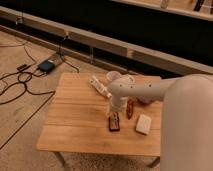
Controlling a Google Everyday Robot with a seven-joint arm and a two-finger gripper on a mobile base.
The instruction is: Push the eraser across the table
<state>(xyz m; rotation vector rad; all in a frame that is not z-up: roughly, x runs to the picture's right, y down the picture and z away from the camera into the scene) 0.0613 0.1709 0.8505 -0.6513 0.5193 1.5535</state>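
The eraser [114,122], a small flat dark block with a pale strip on top, lies on the light wood table [75,120] right of its middle. My white arm reaches in from the right, and the gripper [114,110] points down just behind the eraser's far end, close to it or touching it. The arm's wrist hides most of the gripper.
A narrow reddish oblong object [130,108] lies just right of the eraser, and a white block [143,124] sits further right. A white elongated item [99,86] and a pale cup [113,76] stand near the far edge. Cables and a blue box [46,65] lie on the floor at left.
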